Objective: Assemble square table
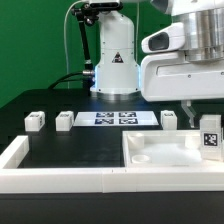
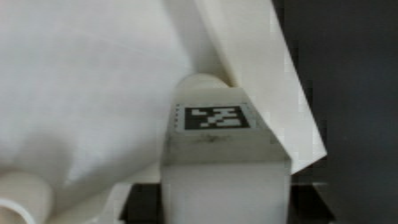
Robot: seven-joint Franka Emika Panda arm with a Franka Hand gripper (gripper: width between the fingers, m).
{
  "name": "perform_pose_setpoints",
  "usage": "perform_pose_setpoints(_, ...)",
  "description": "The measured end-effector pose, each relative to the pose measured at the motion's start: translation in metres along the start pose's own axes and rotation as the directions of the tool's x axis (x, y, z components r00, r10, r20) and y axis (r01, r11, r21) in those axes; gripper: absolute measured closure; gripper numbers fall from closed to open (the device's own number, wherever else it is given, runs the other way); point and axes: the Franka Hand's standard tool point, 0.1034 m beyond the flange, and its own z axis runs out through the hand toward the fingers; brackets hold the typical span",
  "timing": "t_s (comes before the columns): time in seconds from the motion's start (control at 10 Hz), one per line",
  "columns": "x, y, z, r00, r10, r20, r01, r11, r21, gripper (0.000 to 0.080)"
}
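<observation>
The fingers (image 1: 186, 112) grip the leg block (image 1: 210, 135), contact mostly hidden.

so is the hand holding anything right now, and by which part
it looks like a small white tagged leg block, gripped by the hand at its upper end. the block's lower end is at a corner of the white square plastic tabletop panel.

The white, rimmed square tabletop (image 1: 170, 155) is seen lower right, a tagged leg block (image 1: 210, 133) set upright at its right corner; three leg blocks (image 1: 66, 120) are lined up behind.
</observation>
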Motion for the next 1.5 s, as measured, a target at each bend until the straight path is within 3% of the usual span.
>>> perform_pose_setpoints(0.2,0.0018,-0.0009,0.0005,0.965,0.26,-0.014,-0.26,0.965,0.019,0.0508)
perform_pose_setpoints(0.5,-0.0004,-0.0013,0.0007,0.851,0.526,0.002,-0.526,0.85,0.019,0.0508)
perform_pose_setpoints(0.7,-0.0005,-0.0008,0.0004,0.798,0.602,0.023,-0.603,0.798,0.018,0.0508)
perform_pose_setpoints(0.8,-0.0016,-0.0017,0.0008,0.77,0.637,0.03,-0.638,0.77,0.019,0.0433)
perform_pose_setpoints(0.9,-0.0018,-0.002,0.0008,0.773,0.633,0.03,-0.634,0.773,0.019,0.0433)
perform_pose_setpoints(1.1,-0.002,-0.0021,0.0009,0.811,0.584,0.029,-0.585,0.811,0.021,0.0182)
perform_pose_setpoints(1.5,-0.0028,-0.0055,-0.0019,0.969,0.245,0.037,-0.246,0.969,0.016,0.0151)
